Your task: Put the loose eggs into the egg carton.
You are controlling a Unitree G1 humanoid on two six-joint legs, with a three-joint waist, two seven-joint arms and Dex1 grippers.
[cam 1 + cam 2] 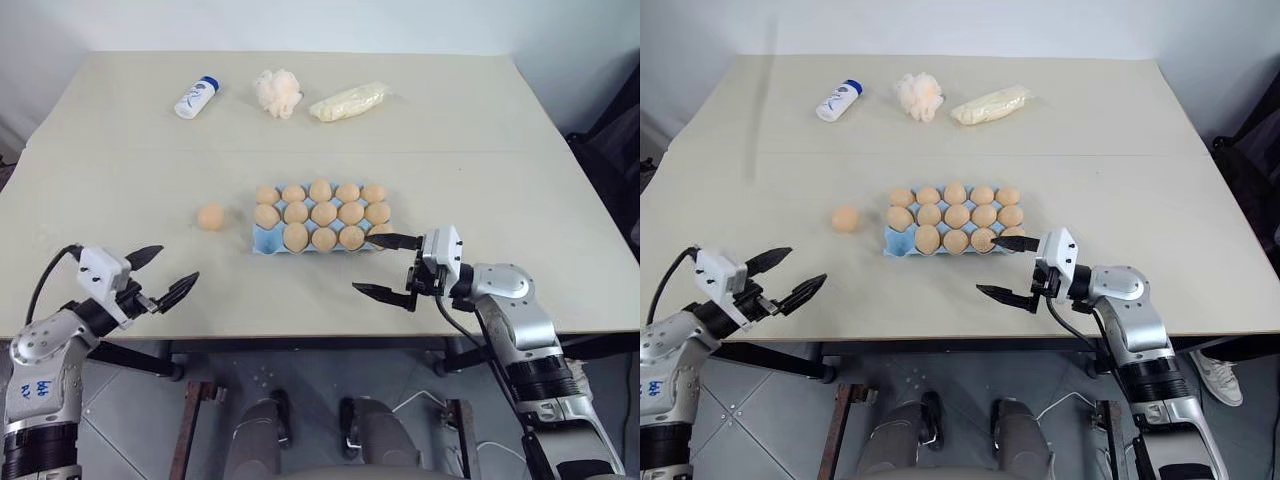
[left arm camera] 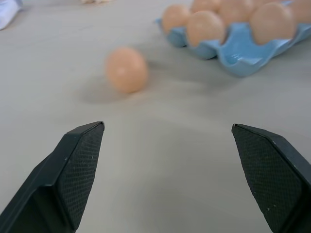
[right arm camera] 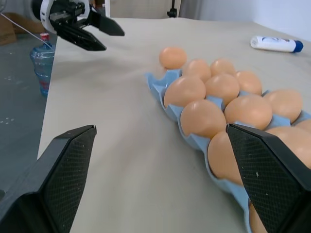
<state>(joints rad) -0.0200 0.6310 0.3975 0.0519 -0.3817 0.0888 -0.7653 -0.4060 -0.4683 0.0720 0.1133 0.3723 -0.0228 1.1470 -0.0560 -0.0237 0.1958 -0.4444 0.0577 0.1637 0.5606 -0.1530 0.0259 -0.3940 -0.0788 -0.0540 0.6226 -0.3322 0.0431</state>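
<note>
Left eye view: 1 loose egg (image 1: 210, 217) lies on the table (image 1: 120, 150) just beside the egg carton (image 1: 262, 240), its near-left cup empty; left gripper (image 1: 160, 275) and right gripper (image 1: 385, 265) gape wide, holding nothing.

Two head views, side by side, look forward and down from well above the wide beige bench (image 1: 420, 110), taking in all of it; they share nearly the same scene, slightly offset. Left wrist view sits low over the bench, looking along its own black fingers (image 2: 80, 160) at the single loose tan-orange egg (image 2: 126, 69) and a corner of the light blue moulded egg carton (image 2: 243, 48). Right wrist view, equally low and very near the carton, looks across it towards the left gripper (image 3: 97, 31).
</note>
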